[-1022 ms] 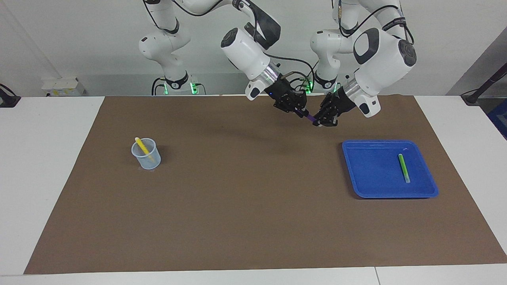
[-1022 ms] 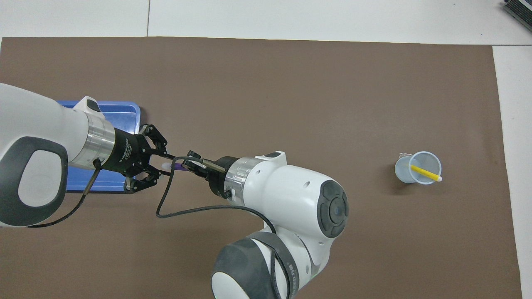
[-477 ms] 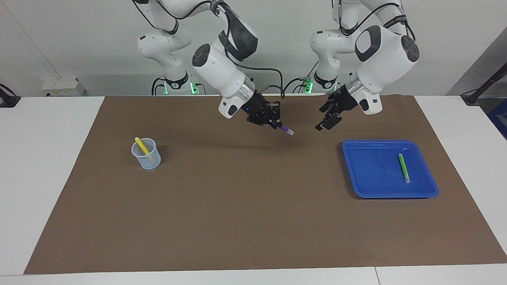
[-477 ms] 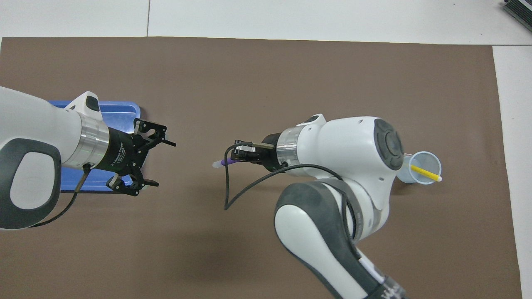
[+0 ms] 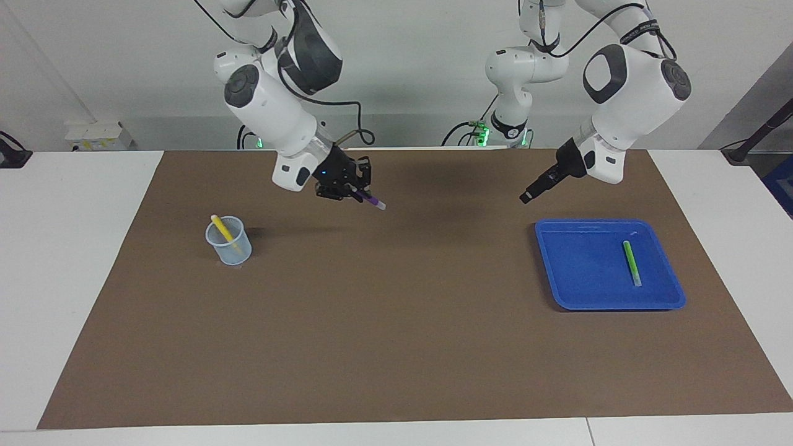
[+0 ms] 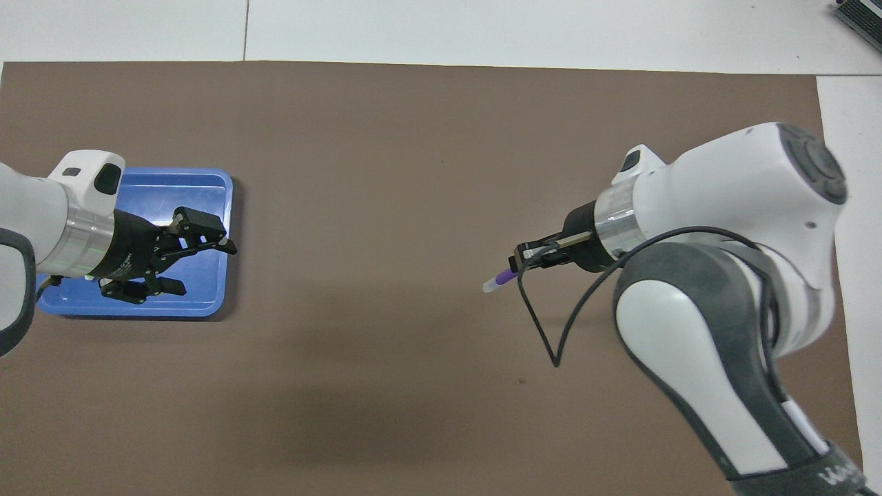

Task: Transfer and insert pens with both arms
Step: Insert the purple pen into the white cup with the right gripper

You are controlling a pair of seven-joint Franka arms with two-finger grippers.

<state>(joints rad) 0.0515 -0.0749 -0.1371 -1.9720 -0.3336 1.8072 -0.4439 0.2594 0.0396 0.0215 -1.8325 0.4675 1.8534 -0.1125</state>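
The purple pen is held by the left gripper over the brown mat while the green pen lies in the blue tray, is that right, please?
Not quite: the facing view shows the purple pen held by the right gripper, not the left. The rest holds: it is over the brown mat, and the green pen lies in the blue tray.

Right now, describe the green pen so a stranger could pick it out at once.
Find the blue tray at the left arm's end of the brown mat. The green pen lies flat in it, alone. It is the only pen neither standing in the cup nor held by a gripper.
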